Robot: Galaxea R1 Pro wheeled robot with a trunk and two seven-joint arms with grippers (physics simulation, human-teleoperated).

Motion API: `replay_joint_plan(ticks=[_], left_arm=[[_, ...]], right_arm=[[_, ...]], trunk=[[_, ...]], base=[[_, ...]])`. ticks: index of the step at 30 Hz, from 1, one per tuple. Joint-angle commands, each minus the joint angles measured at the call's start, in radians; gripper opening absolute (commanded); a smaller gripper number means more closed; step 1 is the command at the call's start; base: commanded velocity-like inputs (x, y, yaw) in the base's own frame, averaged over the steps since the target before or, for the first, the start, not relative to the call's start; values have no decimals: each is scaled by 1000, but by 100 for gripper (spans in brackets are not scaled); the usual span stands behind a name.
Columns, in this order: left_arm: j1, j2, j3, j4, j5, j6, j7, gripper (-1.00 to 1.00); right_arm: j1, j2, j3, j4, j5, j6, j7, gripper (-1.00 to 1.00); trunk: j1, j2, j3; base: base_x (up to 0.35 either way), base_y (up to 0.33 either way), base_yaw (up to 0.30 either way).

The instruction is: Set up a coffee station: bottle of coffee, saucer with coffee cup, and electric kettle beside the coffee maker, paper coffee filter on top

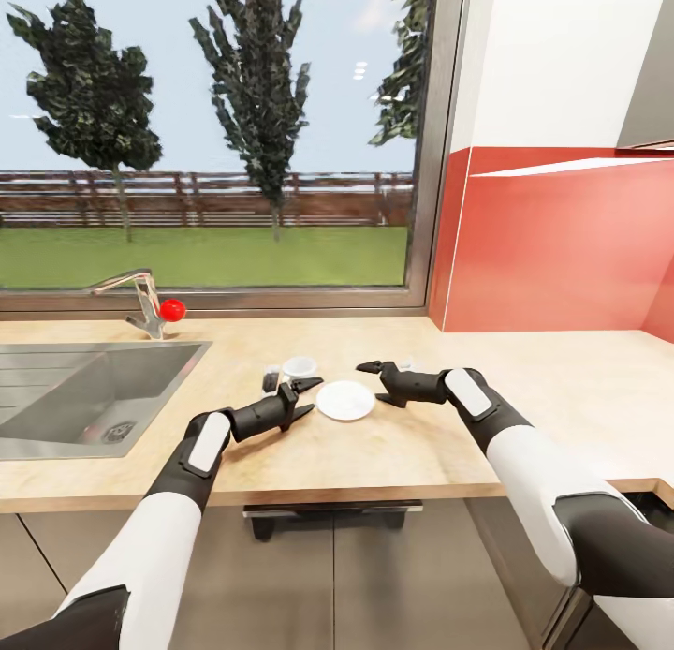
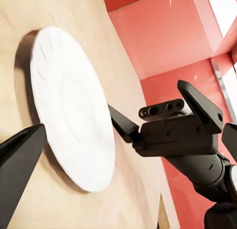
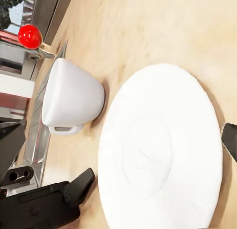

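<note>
Both end effectors, left [image 1: 306,388] and right [image 1: 368,367], sitting released flanking the saucer [image 1: 345,400] on the worktop [image 1: 524,388]; cup [image 1: 299,366] just behind saucer, probably awaiting pickup.

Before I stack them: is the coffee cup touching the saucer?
Apart. The right wrist view shows bare countertop between the coffee cup and the saucer.

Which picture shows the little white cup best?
The right wrist view: the coffee cup is big and close, standing on the kitchen countertop beside the saucer, not on it. The head view shows it tiny, behind the left gripper.
</note>
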Motion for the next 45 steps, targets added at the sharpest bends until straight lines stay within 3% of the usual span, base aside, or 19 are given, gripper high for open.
replay_joint_plan(ticks=[1,6,9,16,31,45], left_arm=[[0,-2,4,19,-54,-14,-5,100],[-1,-11,4,19,-54,-13,8,100],[-5,-14,4,18,-53,-10,93,100],[-17,-30,4,1,-51,-7,165,100],[-30,-33,4,-2,-49,-5,175,100],[-31,-33,5,-2,-48,-5,175,100]], right_arm=[[-1,2,4,0,8,0,10,100],[-1,11,5,0,8,0,9,100],[-1,13,5,0,8,0,9,100],[-1,13,5,0,8,0,8,100],[-1,15,6,0,8,0,8,100],[-1,33,7,0,9,-2,8,100]], trunk=[[0,0,-1],[0,0,-1],[0,0,-1],[0,0,-1],[0,0,-1],[0,0,-1]], base=[[0,0,0],[0,0,0],[0,0,0],[0,0,0],[0,0,0],[0,0,0]])
